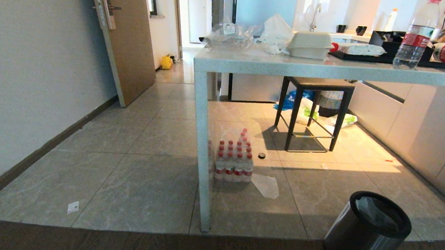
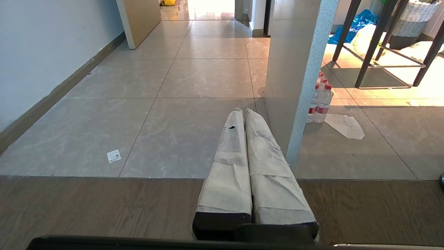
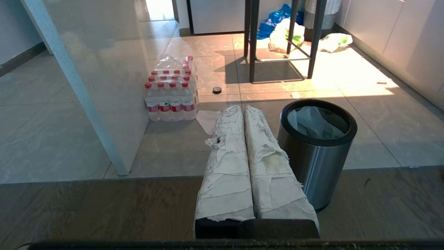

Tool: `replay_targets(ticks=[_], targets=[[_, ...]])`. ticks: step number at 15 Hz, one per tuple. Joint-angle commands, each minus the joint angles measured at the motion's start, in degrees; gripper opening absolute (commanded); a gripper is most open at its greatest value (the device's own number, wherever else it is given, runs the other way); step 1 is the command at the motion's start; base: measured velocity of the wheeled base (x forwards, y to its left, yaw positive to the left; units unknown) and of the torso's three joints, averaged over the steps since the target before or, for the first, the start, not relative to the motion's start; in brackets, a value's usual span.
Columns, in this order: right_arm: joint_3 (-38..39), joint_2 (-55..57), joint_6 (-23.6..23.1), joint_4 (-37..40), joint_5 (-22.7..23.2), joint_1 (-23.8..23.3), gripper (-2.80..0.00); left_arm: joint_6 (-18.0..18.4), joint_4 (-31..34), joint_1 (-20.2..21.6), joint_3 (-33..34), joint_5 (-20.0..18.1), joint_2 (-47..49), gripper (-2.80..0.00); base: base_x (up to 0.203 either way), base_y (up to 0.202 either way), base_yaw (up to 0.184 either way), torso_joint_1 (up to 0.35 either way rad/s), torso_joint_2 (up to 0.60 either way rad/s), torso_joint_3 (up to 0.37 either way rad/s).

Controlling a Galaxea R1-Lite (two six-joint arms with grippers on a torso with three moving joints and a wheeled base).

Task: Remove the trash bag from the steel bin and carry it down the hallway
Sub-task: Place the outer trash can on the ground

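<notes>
Trash bag (image 3: 314, 122) lies inside the steel bin (image 1: 364, 236), visible as thin crumpled plastic below the black rim ring; no print or handles can be made out. Going left to right in the head view: a grey wall with a dark skirting board runs along the left, and a small white paper scrap (image 1: 73, 207) lies on the grey floor tiles. Beyond it a wooden door (image 1: 123, 33) stands open onto a hallway, where a yellow bag (image 1: 166, 62) sits on the floor. The pale speckled worktop (image 1: 251, 61) stands at centre on a slab leg; a shrink-wrapped pack of red-capped water bottles (image 1: 234, 161) rests on the floor just beside that leg, with a small black cap (image 1: 261, 156) and a flat piece of clear plastic (image 1: 266, 185) near it. A dark stool (image 1: 313, 108) stands under the worktop, with blue and white bags behind it. On the worktop are a white clamshell box (image 1: 310, 45), a black tray (image 1: 386, 58) and an upright water bottle (image 1: 415, 41). The bin stands upright at lower right, where tile meets dark wood flooring. Neither arm shows in the head view. The left gripper (image 2: 242, 114) hangs above the floor near the worktop leg, jaws pressed together and holding nothing. The right gripper (image 3: 239, 113) sits just beside the bin, jaws likewise together and holding nothing.
</notes>
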Motion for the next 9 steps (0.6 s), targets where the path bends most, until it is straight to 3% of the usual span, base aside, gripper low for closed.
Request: replay_targets(ticks=[1, 9], targets=[[0.0, -0.1, 0.0, 0.0, 0.0, 0.0, -2.8, 0.5, -0.2, 0.0, 0.0, 0.0, 0.0, -2.8, 0.0, 0.0, 0.0, 0.0, 0.0, 0.0], [0.0, 0.0, 0.0, 0.0, 0.0, 0.0, -2.8, -0.1, 0.1, 0.0, 0.0, -0.1, 0.0, -2.8, 0.0, 0.0, 0.0, 0.0, 0.0, 0.0]])
